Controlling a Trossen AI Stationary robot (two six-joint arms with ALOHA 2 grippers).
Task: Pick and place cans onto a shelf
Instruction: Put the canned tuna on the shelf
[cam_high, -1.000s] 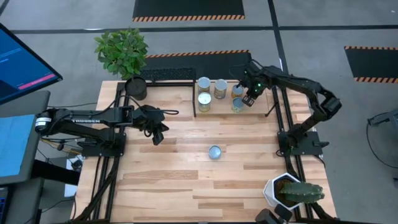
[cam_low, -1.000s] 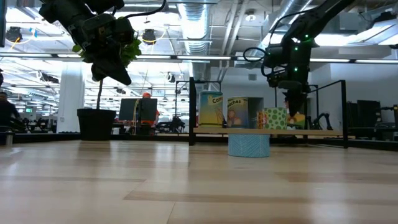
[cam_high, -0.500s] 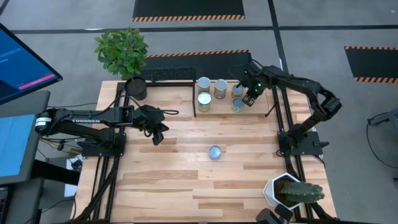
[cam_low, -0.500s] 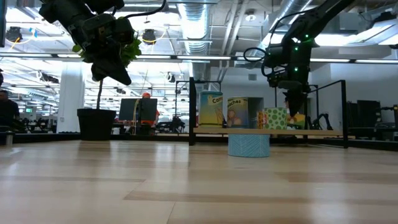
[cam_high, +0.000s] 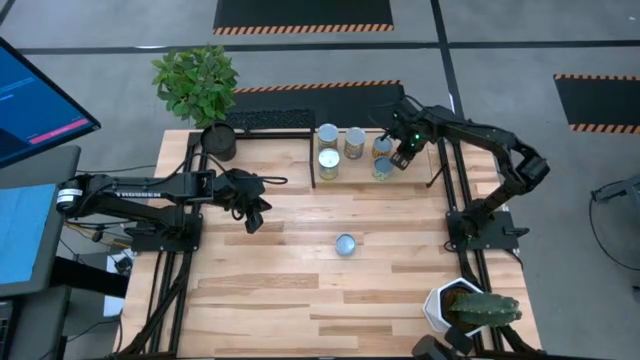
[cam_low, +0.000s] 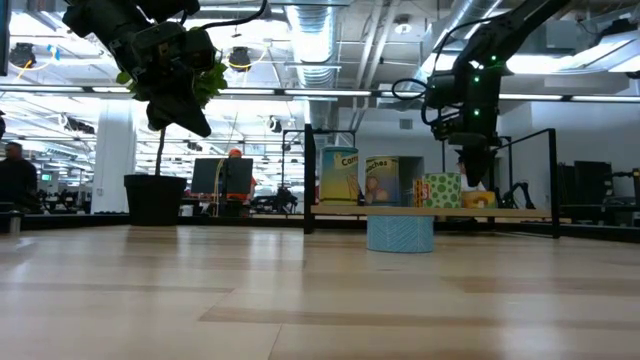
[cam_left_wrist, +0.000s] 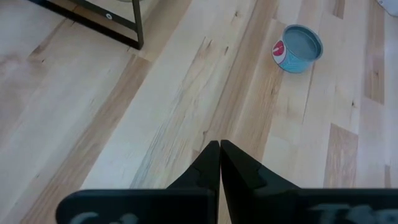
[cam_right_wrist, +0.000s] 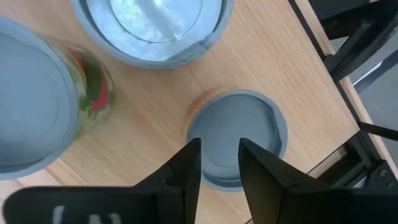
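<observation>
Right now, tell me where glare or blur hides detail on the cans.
Right wrist view: the nearest silvery-topped tin can is blurred, its green and red label smeared; a neighbouring can's shiny top shows white glare. Left wrist view: the pale-blue can on the table looks sharp.

— Where is the right arm?
— It reaches in from the right edge, elbow bent, wrist at the far side of the table. The right gripper (cam_high: 401, 158) points down, fingers (cam_right_wrist: 186, 168) parted a little, gripping nothing.

— And the left arm?
— It lies stretched across the left side, forearm level, above the surface. The left gripper (cam_high: 253, 222) tilts down toward the middle — its fingers (cam_left_wrist: 209, 163) pressed together, empty.
</observation>
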